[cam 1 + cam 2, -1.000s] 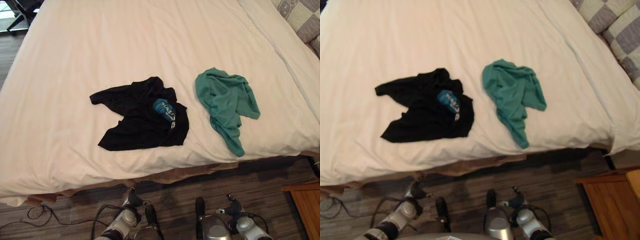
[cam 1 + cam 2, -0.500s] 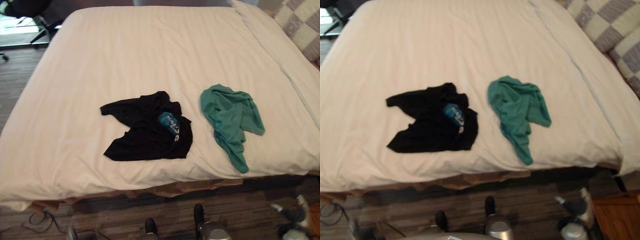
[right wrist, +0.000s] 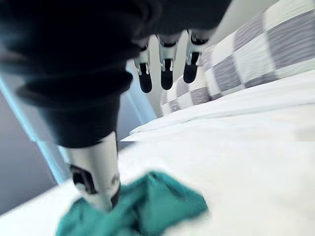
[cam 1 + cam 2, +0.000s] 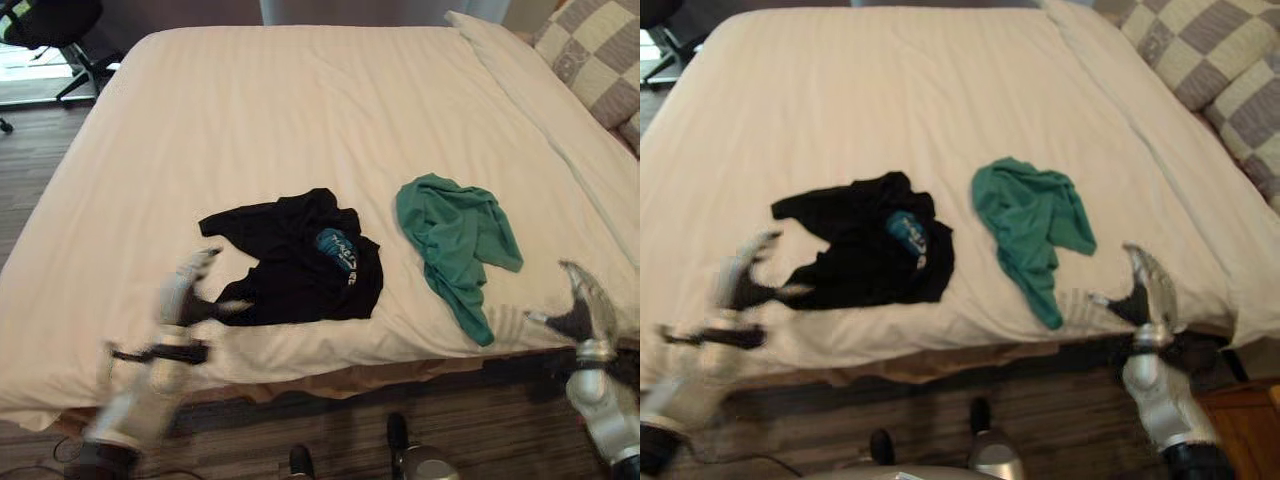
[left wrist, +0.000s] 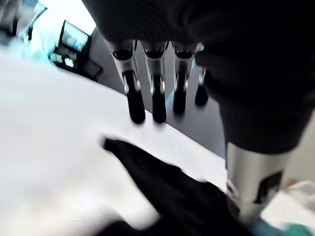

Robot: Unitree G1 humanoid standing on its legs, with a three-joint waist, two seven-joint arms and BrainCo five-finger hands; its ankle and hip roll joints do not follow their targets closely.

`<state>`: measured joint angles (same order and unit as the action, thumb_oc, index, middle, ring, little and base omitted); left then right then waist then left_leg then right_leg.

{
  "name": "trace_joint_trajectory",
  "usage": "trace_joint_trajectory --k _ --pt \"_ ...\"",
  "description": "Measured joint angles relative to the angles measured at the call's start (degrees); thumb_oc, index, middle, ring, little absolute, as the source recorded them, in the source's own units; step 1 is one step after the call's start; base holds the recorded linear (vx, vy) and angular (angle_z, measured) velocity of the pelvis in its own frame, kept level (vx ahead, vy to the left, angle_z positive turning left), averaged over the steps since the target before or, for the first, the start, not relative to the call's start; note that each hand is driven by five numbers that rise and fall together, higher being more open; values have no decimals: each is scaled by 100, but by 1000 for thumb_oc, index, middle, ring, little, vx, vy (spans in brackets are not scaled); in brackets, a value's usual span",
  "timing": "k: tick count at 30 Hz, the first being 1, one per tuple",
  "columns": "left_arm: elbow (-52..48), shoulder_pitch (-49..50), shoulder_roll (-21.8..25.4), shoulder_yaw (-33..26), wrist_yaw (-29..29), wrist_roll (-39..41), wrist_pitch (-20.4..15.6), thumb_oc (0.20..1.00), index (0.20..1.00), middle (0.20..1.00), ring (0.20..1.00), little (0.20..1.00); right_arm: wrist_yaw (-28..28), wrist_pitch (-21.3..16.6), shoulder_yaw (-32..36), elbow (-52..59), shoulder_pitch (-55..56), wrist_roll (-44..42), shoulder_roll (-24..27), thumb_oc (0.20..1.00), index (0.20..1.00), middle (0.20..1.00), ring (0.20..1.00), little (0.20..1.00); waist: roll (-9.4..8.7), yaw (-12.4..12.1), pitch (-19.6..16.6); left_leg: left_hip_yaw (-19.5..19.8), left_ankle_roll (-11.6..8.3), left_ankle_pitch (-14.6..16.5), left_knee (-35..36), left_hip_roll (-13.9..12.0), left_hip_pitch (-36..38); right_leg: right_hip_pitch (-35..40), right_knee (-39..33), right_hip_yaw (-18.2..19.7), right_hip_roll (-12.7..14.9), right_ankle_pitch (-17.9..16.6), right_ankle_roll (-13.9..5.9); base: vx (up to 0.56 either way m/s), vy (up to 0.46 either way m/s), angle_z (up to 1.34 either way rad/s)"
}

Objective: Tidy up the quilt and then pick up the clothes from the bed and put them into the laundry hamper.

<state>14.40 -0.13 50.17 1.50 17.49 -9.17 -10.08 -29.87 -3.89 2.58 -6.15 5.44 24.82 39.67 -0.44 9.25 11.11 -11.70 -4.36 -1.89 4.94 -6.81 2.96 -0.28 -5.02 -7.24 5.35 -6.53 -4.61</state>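
**Both hands up at the bed's near edge, nothing grasped**

Wide cream quilt (image 4: 300, 110) lies flat over the bed, so smoothing looks done. Crumpled black T-shirt with a blue print (image 4: 295, 255) and bunched teal green garment (image 4: 455, 230) lie apart near the front edge, within reach. Left hand (image 4: 185, 295), fingers straight and apart, hovers beside the black shirt; right hand (image 4: 585, 310), likewise spread, is off the teal one.
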Motion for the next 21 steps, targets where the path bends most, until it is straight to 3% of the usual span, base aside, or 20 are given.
trace_joint_trajectory --k 1,5,6,10,17,18,19,20,21 --pt "146 -202 130 -104 0 194 -39 1000 1000 1000 1000 1000 47 11 -107 62 -179 -2 167 1000 1000 1000 1000 1000 88 8 -25 -39 4 -2 -3 15 18 -6 22 41 7 -5 -2 -119 -9 1" --pt "539 -1220 8 866 -207 142 -21 1000 1000 1000 1000 1000 207 -119 -722 117 -953 2 278 1000 1000 1000 1000 1000 219 -6 32 -253 54 -41 12 85 -283 -446 -7 297 59 -152 -65 -181 -15 -28" --pt "450 -1678 13 1226 -264 52 18 1000 1000 1000 1000 1000 241 -188 -783 160 -1289 5 270 1000 1000 1000 1000 1000 167 16 246 -347 87 -94 32 126 -502 -723 -8 443 97 -212 -117 -126 -51 -41" --pt "446 -2753 -32 1612 -262 -619 192 1000 1000 1000 1000 1000 226 -227 -708 322 -1440 7 154 1000 1000 1000 1000 1000 12 332 940 -509 108 -219 30 158 -924 -1244 -6 570 104 -425 -85 -85 -68 -24" --pt "1180 -3741 -257 1859 -92 -1400 464 1000 1000 1000 1000 1000 208 -269 -845 629 -1542 12 9 1000 1000 1000 1000 1000 159 559 1511 -870 106 -242 9 136 -1105 -1590 25 805 51 -553 -29 -32 -39 -23" --pt "1389 -3844 -310 1962 -87 -1488 521 727 727 727 727 727 199 -274 -879 634 -1570 14 20 1000 1000 1000 1000 1000 157 594 1512 -893 104 -240 12 134 -1112 -1614 23 816 47 -553 -29 14 -24 -7" --pt "1645 -3979 -359 2099 -64 -1628 564 576 576 576 576 576 189 -286 -883 657 -1592 18 25 1000 1000 1000 1000 1000 157 599 1512 -938 98 -235 29 133 -1135 -1642 24 834 48 -553 -29 1 -29 -7" --pt "1780 -4057 -379 2168 -69 -1694 593 213 213 213 213 213 184 -287 -883 717 -1622 19 25 1000 1000 1000 1000 1000 159 608 1512 -947 95 -231 34 134 -1175 -1687 23 841 49 -553 -29 16 -32 -4" --pt "1815 -4079 -393 2196 -91 -1698 621 200 200 200 200 200 175 -305 -884 750 -1643 22 24 1000 1000 1000 1000 1000 160 611 1514 -945 94 -227 35 136 -1202 -1715 23 841 49 -553 -30 -20 -35 -2"
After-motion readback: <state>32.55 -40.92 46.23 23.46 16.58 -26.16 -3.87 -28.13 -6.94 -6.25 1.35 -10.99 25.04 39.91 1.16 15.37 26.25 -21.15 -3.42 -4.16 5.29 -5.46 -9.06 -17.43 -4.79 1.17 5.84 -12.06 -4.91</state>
